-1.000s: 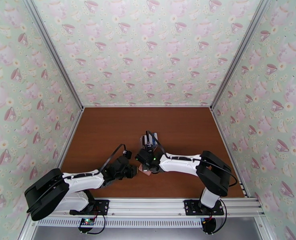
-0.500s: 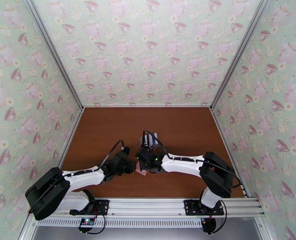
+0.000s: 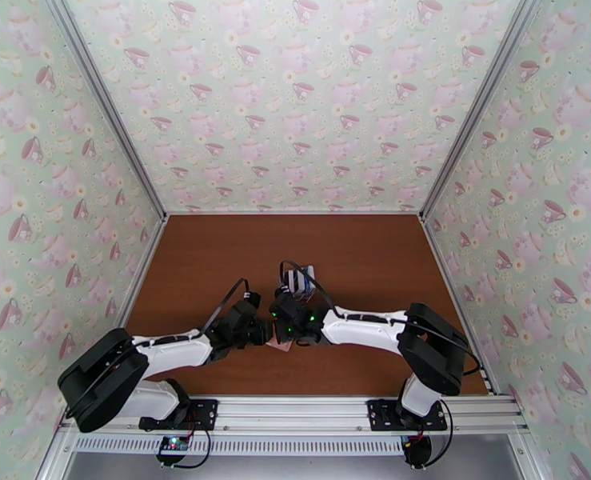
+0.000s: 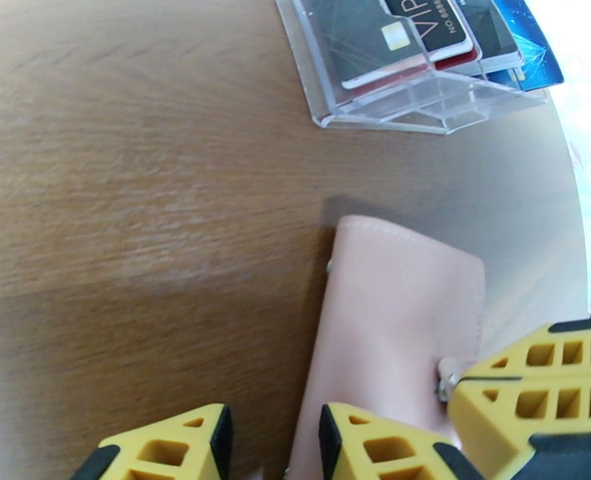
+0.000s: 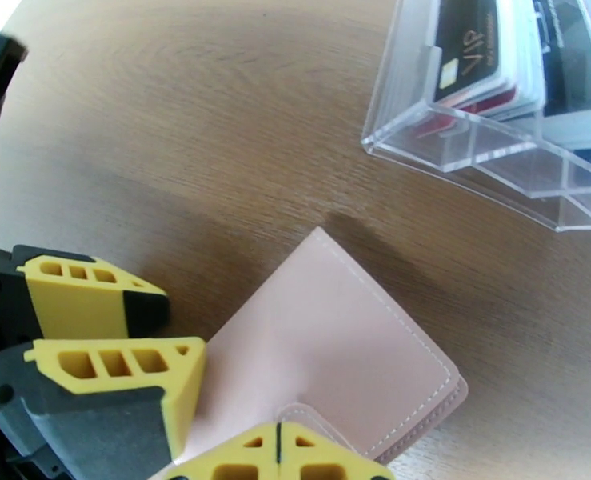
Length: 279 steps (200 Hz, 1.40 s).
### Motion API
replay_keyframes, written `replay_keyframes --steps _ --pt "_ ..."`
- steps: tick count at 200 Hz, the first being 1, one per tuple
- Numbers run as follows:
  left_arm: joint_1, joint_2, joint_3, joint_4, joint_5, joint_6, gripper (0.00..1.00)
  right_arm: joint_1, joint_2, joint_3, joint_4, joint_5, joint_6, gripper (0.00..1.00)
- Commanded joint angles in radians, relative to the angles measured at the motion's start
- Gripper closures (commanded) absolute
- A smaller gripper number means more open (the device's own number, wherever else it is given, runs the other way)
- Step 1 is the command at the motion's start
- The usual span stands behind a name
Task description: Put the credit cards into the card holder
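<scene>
Change: left arm (image 3: 175,350) has edged forward, still close to right arm (image 3: 367,323).
Card holder (image 4: 399,314): closed, flat on counter (image 4: 135,194).
Credit cards (image 4: 411,30): upright in clear rack (image 4: 431,102), just beyond it.
Left hand (image 4: 269,442): partly open, holding nothing, fingers astride its long edge.
Right hand (image 5: 279,451): fully closed, tips at tab (image 5: 311,418).

counter (image 3: 207,258): brown wood-grain top, flat, closed in on three sides by teacup-print walls
card holder (image 4: 395,314): pink, folded shut, flat on counter, about mid-width and toward the near edge; stitched border, small tab at one side
clear rack (image 4: 423,102): transparent slotted stand, directly on counter just behind card holder, apart from it
credit cards (image 4: 359,34): leaning in rack slots, off the counter surface; black ones toward the left, one lettered "VIP", blue one at the right
</scene>
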Motion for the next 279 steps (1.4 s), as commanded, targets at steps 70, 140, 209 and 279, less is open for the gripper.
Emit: replay_keyframes --steps 70,140,209,279 --pt "-0.103 0.164 0.004 -0.036 -0.024 -0.062 0.64 -0.014 -0.015 -0.042 0.118 -0.060 0.019 1.00" --pt "-0.143 0.324 0.007 -0.054 -0.037 -0.139 0.67 -0.052 -0.062 -0.106 0.184 -0.092 0.047 1.00" --pt "-0.145 0.377 0.035 -0.120 -0.035 -0.148 0.69 -0.113 -0.163 -0.223 0.273 -0.118 0.107 1.00" --pt "-0.150 0.328 0.014 -0.126 -0.039 -0.152 0.70 -0.135 -0.223 -0.291 0.282 -0.110 0.137 1.00"
